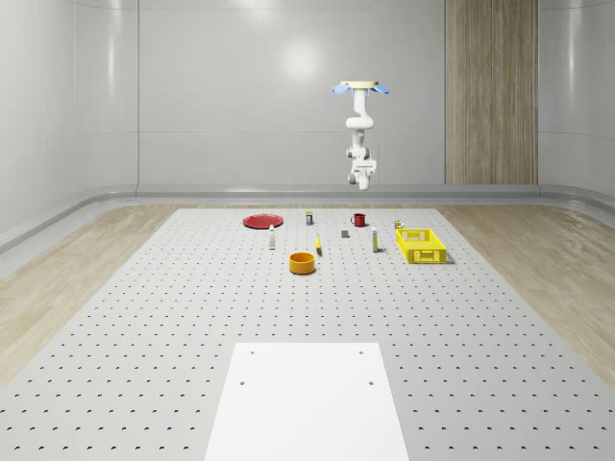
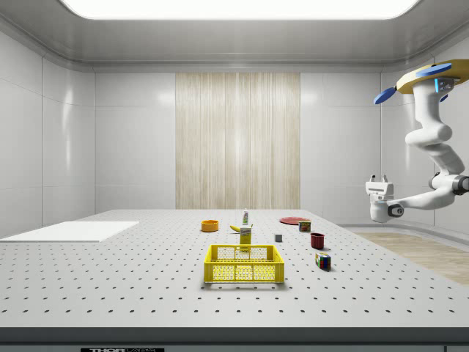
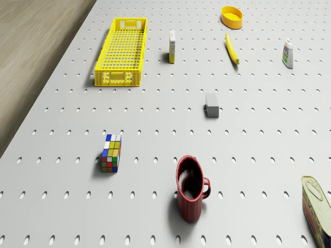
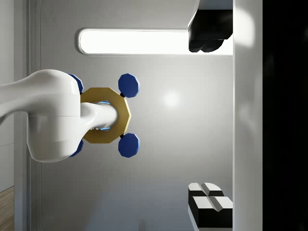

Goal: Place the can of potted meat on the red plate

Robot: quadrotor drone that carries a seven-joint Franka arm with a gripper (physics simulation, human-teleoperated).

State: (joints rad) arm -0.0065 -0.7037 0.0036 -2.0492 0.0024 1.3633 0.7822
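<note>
The potted meat can (image 1: 309, 218) stands on the perforated table, between the red plate (image 1: 261, 221) and a red mug (image 1: 358, 220). From the side, the can (image 2: 304, 226) is just in front of the plate (image 2: 293, 220). The can (image 3: 316, 206) is cut by the drone view's edge, next to the mug (image 3: 191, 194). The drone (image 1: 360, 88) hovers high over the table's far edge, roughly above the mug. Its arm hangs down and bends back, so my gripper (image 2: 379, 179) points up, far above the objects. My gripper (image 4: 209, 118) is open and empty, facing the drone's underside (image 4: 103, 115).
A yellow crate (image 1: 421, 245), Rubik's cube (image 3: 111, 153), grey block (image 3: 211, 105), small box (image 3: 172, 46), banana (image 3: 232, 49), orange bowl (image 1: 303, 262) and white bottle (image 1: 272, 237) are spread over the table. A white sheet (image 1: 306, 399) lies at the near end.
</note>
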